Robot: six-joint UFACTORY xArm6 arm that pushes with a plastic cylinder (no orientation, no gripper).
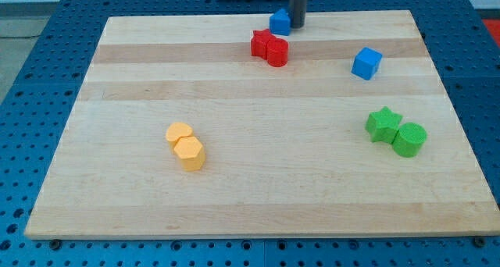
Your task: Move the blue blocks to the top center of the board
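A small blue block sits at the board's top centre, near the top edge. My tip is right beside it on its right, touching or nearly touching it. A blue cube lies to the right and a little lower, apart from the tip. A red star and a red cylinder sit together just below the small blue block.
A green star and a green cylinder sit together at the right. Two yellow blocks sit together at the lower left. The wooden board lies on a blue perforated table.
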